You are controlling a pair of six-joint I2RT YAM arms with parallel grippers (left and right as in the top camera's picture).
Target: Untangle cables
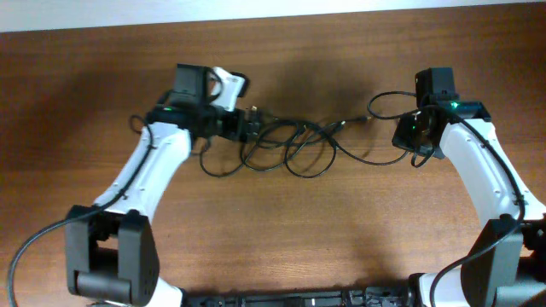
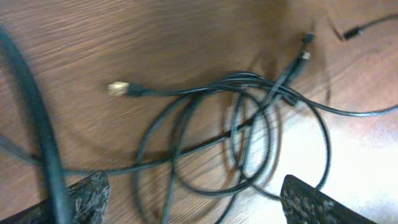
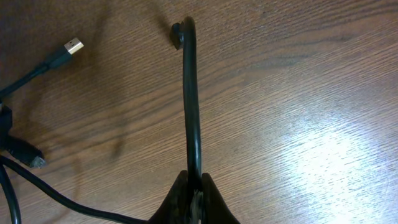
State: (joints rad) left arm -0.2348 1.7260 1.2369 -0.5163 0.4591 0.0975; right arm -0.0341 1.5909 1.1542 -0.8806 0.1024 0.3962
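Right pincer [image 3: 194, 190] has one cable [image 3: 191, 93]: draw it out slowly

It is clamped on a single black cable, right of the tangle [image 2: 245, 78] on the bench [image 1: 281, 230]. Left pincer [image 2: 196, 186] hangs spread wide at the tangle's left edge, gripping nothing. Better to pin the tangle there, then draw the cable low and straight away from it, lest a knot tighten.

Thin black cables [image 2: 245, 78] lie flat in overlapping loops, apparently tangled together.
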